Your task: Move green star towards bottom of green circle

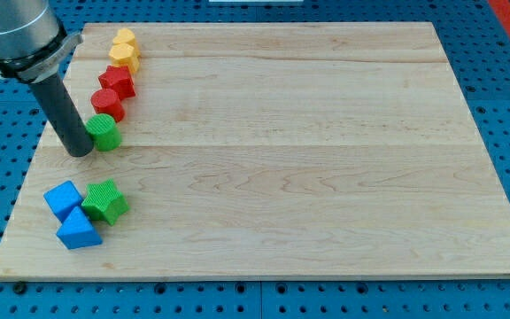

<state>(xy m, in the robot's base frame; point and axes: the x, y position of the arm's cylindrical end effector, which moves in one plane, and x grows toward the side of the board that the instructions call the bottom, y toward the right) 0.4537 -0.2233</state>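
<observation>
The green star [105,200] lies near the view's bottom left of the wooden board [308,177], touching the blue blocks. The green circle [104,131] stands above it at the view's left. My tip [79,151] is on the board just left of the green circle, touching or nearly touching its left side, and well above the green star.
A blue cube [63,198] and a blue triangle [78,229] sit left of and below the green star. Above the green circle run a red circle [108,103], a red star [116,81], and two yellow blocks [124,48]. The board's left edge is close.
</observation>
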